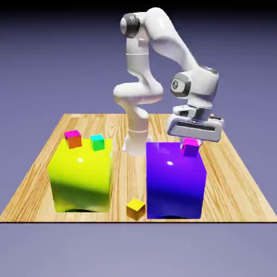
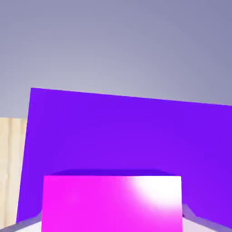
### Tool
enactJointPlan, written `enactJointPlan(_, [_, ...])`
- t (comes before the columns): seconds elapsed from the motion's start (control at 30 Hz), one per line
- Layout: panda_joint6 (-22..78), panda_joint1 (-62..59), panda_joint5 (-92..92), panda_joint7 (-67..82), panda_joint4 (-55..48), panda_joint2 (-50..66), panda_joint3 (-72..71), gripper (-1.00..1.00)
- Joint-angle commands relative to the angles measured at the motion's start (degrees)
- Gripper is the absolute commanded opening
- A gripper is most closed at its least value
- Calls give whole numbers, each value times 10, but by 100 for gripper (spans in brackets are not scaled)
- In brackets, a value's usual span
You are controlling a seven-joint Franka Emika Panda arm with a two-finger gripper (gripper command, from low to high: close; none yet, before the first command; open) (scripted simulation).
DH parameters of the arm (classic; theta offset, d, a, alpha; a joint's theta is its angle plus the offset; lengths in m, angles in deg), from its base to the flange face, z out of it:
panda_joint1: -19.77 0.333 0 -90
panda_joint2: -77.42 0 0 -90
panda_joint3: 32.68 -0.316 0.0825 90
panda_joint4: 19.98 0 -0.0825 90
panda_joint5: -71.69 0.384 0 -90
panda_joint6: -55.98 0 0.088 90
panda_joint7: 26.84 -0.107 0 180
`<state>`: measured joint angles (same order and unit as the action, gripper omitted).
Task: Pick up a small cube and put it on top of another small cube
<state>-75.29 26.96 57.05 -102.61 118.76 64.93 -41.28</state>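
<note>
The small pink cube (image 1: 190, 147) is between the fingers of my gripper (image 1: 191, 143), which is shut on it. It hangs at the far right part of the top of the big purple block (image 1: 176, 181); I cannot tell whether it still touches that top. In the hand view the pink cube (image 2: 112, 204) fills the bottom middle, with the purple block (image 2: 127, 136) behind it. The other small cube (image 1: 97, 142), teal on top with green sides, stands on the big yellow block (image 1: 81, 178) toward the exterior view's left, well apart from the gripper.
An orange cube with a magenta top (image 1: 73, 138) sits on the yellow block beside the teal cube. A small yellow-orange cube (image 1: 136, 209) lies on the wooden table (image 1: 238, 184) near its front edge, between the two big blocks.
</note>
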Motion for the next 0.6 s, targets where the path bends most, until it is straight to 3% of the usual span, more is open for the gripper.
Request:
enactJointPlan(0.0, [6, -21, 4, 6, 10, -19, 12, -100])
enactJointPlan(0.43, [77, -253, 77, 110, 109, -232, 137, -100])
enactJointPlan(0.57, [-22, -256, 70, 108, 157, -180, 144, -100])
